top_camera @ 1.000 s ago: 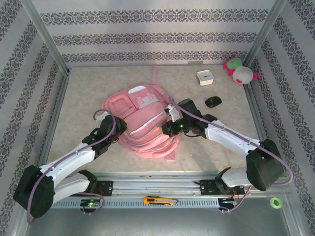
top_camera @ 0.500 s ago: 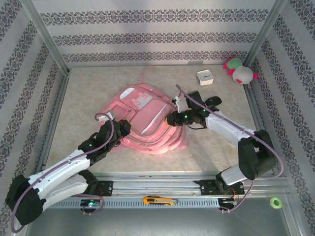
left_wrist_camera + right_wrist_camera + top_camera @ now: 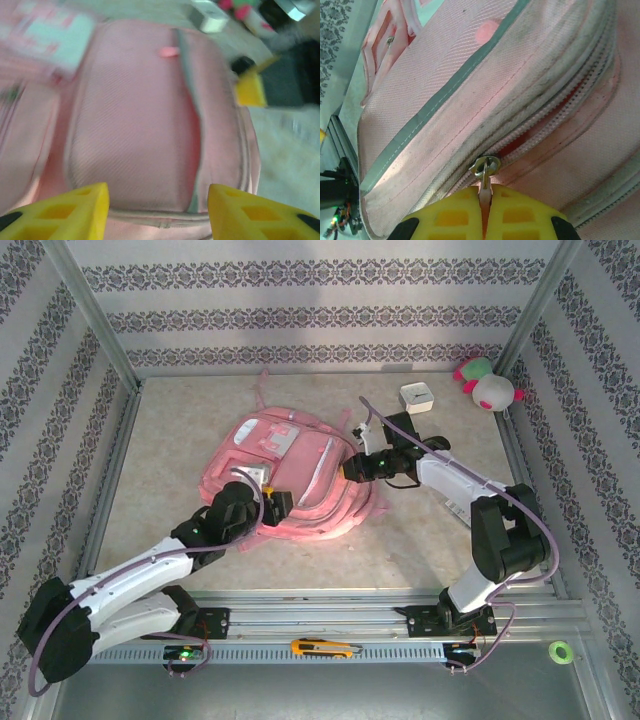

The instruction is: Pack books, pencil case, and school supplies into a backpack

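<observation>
A robot test cell: two arms [image 3: 140, 575] are bolted to a metal rail [image 3: 330, 618] at the edge of a marble-patterned tabletop [image 3: 170, 440]. Aluminium posts [image 3: 95, 330] and wallpaper-printed panels [image 3: 310, 315] box it in, with a utility knife [image 3: 322, 647] and a tape roll [image 3: 560, 651] in front.

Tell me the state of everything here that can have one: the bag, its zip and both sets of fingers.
backpack: lying flat on the table, front up.
zip: partly open, a red gap showing beside the slider.
zip pull: pinched by the right fingers.
right fingers: shut on the zip pull.
left fingers: apart, holding nothing, above the backpack.
utility knife: lying on the front rail, blade too small to tell.
</observation>
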{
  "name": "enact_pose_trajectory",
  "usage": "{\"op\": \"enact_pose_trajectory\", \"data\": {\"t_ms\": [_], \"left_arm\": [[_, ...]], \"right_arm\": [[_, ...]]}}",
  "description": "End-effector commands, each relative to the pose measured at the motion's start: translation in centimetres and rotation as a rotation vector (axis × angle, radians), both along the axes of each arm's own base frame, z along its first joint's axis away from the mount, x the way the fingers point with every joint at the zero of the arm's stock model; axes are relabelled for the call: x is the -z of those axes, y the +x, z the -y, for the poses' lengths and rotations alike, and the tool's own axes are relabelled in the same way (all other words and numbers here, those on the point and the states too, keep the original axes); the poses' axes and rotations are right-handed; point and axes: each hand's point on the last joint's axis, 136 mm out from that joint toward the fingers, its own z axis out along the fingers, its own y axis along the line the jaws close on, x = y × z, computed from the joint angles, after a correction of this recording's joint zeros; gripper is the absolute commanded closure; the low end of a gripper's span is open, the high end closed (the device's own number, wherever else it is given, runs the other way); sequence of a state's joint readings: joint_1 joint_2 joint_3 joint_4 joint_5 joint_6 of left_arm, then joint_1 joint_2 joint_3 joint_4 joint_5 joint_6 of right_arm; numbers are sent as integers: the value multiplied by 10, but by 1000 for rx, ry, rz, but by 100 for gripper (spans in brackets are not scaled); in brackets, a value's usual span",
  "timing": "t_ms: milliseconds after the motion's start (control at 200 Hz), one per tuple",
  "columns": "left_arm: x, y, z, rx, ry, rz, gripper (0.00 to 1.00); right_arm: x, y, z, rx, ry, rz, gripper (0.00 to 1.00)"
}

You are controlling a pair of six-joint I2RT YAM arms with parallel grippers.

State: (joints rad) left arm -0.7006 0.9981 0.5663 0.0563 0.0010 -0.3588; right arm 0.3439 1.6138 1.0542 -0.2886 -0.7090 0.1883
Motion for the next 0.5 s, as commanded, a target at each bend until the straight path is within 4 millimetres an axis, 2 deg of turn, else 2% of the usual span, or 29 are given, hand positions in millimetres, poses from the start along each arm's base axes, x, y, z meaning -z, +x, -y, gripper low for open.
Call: {"op": "enact_pose_trajectory", "data": {"t_ms": [0,45,85,200,290,495], "left_arm": [[-9,-31,25,543,453,279,44],[6,-47,22,728,606,286,42],[17,-52,15,821,723,289,41],[32,-39,-2,916,942,342,40],[33,-29,0,955,962,396,39],[37,13,11,865,956,482,30]], "right_arm": [[-20,-15,-3,-107,38,107,100],[-21,-17,-3,-125,31,126,100],[-21,-19,-3,-143,26,138,100],[-22,-23,-1,-177,10,153,100],[-23,-23,0,-186,1,162,100],[-23,-24,0,-200,-3,166,100]]}}
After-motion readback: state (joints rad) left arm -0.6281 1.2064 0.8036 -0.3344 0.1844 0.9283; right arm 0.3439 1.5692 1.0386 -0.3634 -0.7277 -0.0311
